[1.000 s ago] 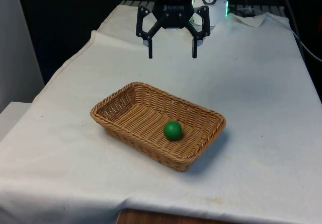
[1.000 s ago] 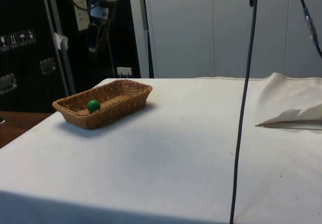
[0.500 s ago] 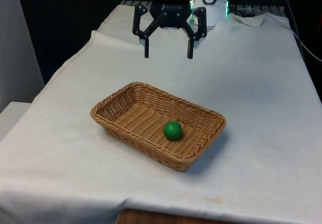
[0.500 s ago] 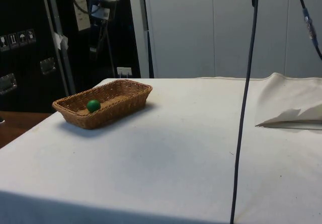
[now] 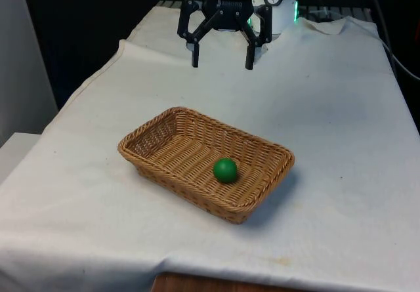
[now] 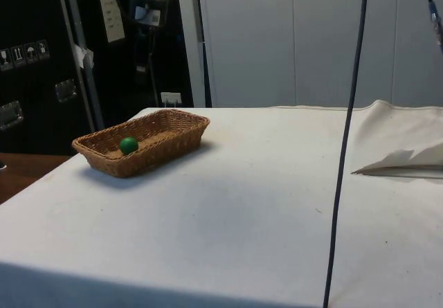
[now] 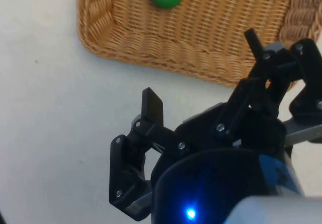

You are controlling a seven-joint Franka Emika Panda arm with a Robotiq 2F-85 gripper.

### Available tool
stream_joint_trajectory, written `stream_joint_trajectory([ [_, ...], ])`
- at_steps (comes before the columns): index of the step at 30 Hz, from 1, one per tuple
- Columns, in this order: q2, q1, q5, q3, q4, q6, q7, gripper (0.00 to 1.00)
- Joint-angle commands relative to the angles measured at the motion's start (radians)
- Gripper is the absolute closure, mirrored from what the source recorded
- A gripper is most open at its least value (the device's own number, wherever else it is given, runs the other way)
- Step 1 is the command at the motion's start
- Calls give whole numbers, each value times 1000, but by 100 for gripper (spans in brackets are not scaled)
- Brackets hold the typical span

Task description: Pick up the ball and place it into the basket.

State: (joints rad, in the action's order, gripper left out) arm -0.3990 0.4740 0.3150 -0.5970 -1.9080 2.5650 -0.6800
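Black claw wide open, empty, high over bench behind basket. Green ball lies inside basket, near its front-view-right end. Placing looks done; next move: retreat clear, nothing left to grasp.

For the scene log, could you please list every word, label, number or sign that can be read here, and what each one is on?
Readable text: none.
Small white symbol stickers on the dark cabinet: too small to read.
Pale paper sheet on the dark cabinet: print too blurred to read.
Rectangular woven wicker basket, round green ball inside it, white tablecloth: no markings.
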Motion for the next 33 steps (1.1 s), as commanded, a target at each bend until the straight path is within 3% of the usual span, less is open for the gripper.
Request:
stream_joint_trajectory([
  [1,19,21,-37,-21,-37,22,17,0],
  [2,5,1,-14,0,-8,2,5,0],
  [3,24,21,-50,-21,-44,24,21,0],
  [8,54,24,-126,-20,-82,32,48,0],
  [10,64,24,-151,-19,-95,34,56,0],
  [11,58,8,-130,0,-76,15,43,0],
  [12,69,23,-163,-19,-100,36,60,0],
  [19,116,25,-265,-19,-155,43,95,0],
  [20,104,10,-232,0,-134,28,76,0],
  [21,125,25,-277,-18,-162,41,101,0],
  [23,147,23,-302,-15,-179,35,116,0],
  [26,167,19,-312,-11,-191,23,124,0],
  [27,159,11,-290,0,-182,25,108,0],
  [28,172,19,-313,-10,-193,17,127,0],
  [33,193,15,-315,-7,-189,-25,153,0],
])
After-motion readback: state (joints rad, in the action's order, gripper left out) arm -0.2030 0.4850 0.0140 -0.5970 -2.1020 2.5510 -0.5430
